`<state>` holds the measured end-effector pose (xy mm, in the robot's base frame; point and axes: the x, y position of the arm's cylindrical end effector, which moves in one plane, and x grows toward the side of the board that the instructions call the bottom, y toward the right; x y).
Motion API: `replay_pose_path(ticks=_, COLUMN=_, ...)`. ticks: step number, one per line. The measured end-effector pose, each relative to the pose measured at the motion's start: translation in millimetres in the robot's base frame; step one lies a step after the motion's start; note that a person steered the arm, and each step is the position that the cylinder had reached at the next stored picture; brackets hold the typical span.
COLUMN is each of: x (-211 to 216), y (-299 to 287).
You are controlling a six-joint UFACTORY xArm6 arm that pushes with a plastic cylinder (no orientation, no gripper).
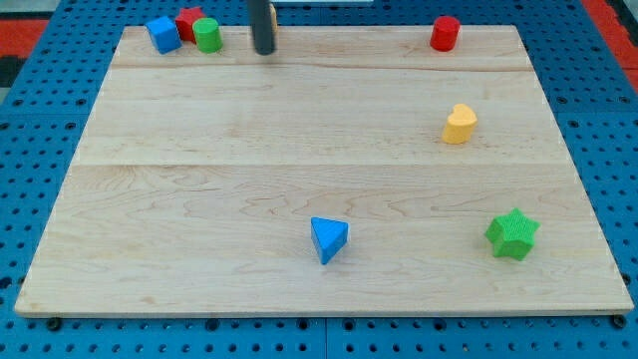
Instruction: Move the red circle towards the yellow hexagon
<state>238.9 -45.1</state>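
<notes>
The red circle (445, 33), a short red cylinder, stands near the board's top edge at the view's right. A yellow block (460, 124) with a notched, heart-like top lies below it, a short gap apart. Another yellow block shows partly, behind my tip. My tip (263, 50) rests on the board near the top edge, left of centre. It is far to the left of the red circle and touches no block.
A blue cube (162, 34), a second red block (189, 20) and a green cylinder (207, 35) cluster at the top left, just left of my tip. A blue triangle (329, 239) lies at bottom centre. A green star (511, 234) lies at bottom right.
</notes>
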Motion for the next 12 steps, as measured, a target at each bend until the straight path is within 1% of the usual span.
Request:
replay_pose_path(ticks=1, x=2.6, y=96.3)
replay_pose_path(ticks=2, x=22.5, y=185.6)
replay_pose_path(ticks=3, x=19.2, y=274.8)
replay_pose_path(ticks=4, x=-30.8, y=332.0)
replay_pose_path(ticks=5, x=-46.1, y=312.0)
replay_pose_path(ticks=7, x=-42.4, y=202.4)
replay_pose_path(ticks=8, x=-24.7, y=212.3)
replay_pose_path(ticks=9, x=-23.1, y=235.1)
replay_pose_path(ticks=10, x=-19.8, y=198.7)
replay_pose_path(ticks=11, x=9.3, y=197.8)
replay_pose_path(ticks=12, x=6.7, y=148.7)
